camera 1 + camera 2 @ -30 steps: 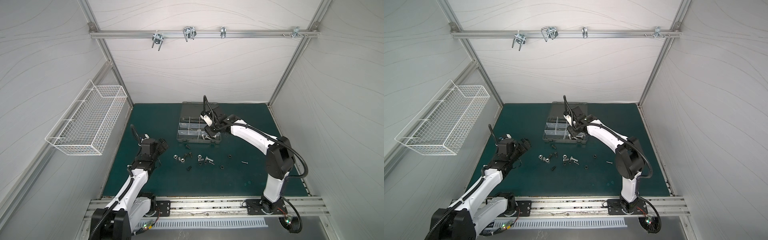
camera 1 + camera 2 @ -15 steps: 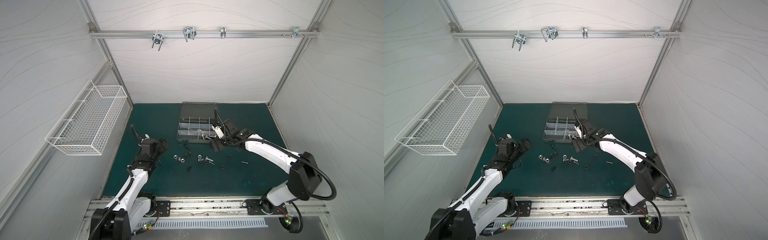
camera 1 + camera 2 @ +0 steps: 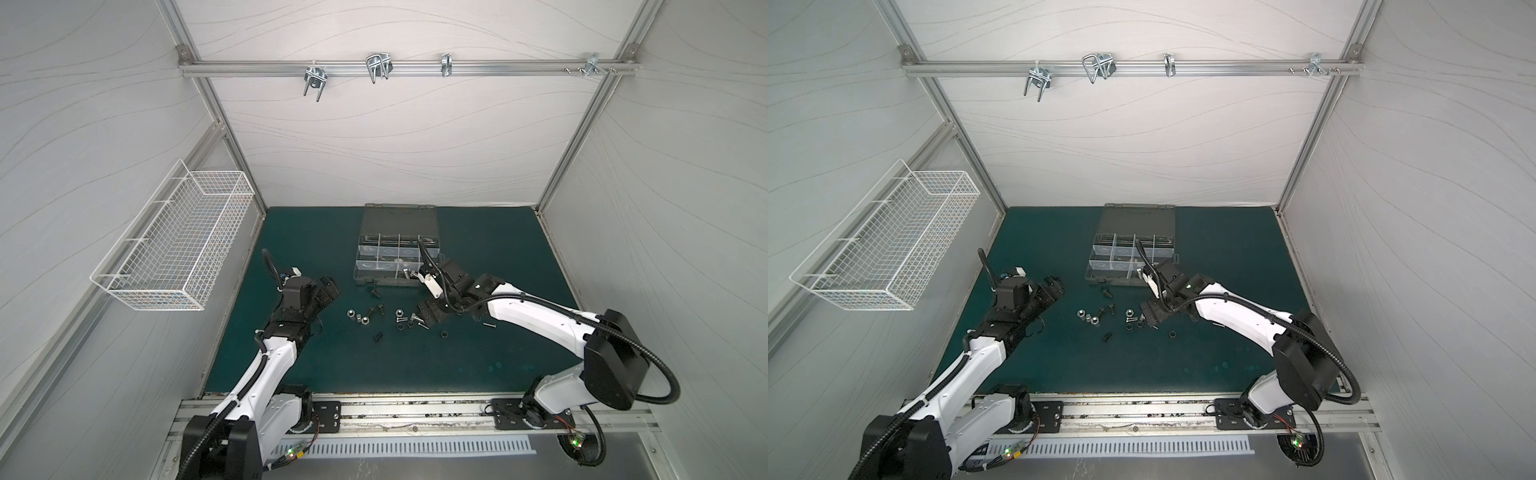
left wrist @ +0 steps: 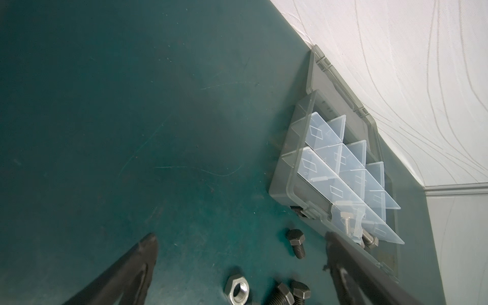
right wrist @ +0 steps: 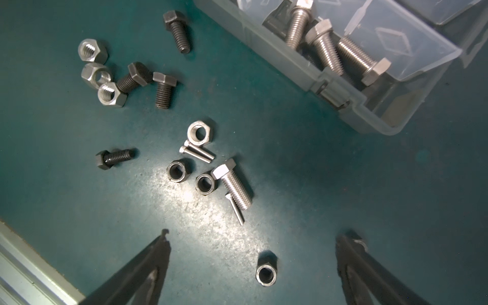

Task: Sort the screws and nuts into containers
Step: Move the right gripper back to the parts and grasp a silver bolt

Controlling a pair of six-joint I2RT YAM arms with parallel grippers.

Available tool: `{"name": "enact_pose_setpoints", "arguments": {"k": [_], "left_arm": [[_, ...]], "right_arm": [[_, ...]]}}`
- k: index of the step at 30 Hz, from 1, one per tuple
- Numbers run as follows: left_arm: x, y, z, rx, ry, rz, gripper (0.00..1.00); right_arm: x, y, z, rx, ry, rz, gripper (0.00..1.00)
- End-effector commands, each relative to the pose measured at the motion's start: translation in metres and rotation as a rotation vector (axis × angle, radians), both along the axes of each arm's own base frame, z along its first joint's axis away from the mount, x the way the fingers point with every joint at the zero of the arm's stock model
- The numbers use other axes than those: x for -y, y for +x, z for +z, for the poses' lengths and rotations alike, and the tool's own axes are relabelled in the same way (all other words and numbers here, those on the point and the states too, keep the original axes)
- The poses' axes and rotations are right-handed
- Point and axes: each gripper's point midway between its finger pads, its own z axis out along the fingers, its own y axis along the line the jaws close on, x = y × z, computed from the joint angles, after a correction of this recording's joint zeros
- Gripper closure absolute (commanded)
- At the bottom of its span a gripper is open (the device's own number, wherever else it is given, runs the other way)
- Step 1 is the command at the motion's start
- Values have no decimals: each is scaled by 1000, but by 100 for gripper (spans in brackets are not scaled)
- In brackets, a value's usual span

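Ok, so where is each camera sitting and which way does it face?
Top views: high at the front, looking down at mat, case, both arms.
Left wrist: on its arm, looks past the open left gripper toward the case.
Right wrist: on its arm, looks down past the open right gripper at loose screws and nuts.
Shared: both wrist views show the case's silver bolts.

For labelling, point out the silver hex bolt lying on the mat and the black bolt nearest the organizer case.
silver hex bolt (image 5: 235, 188): right wrist view, threaded shank.
black bolt (image 5: 179, 35): right wrist view, threaded shank.
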Motion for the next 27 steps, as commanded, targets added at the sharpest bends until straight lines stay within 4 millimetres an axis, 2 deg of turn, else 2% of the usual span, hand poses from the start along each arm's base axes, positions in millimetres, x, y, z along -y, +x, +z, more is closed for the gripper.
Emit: {"name": "enact_pose_setpoints", "arguments": {"k": [1, 14, 27], "left_arm": [[7, 9, 18, 61, -33, -9, 0], [45, 5, 11, 48, -29, -102, 1], [46, 9, 8, 34, -12, -102, 0]], "right_arm": [[-4, -9, -11, -46, -9, 16, 3], [-4, -18, -39, -127, -66, 45, 19], [-13, -14, -56, -164, -93, 47, 31]]}}
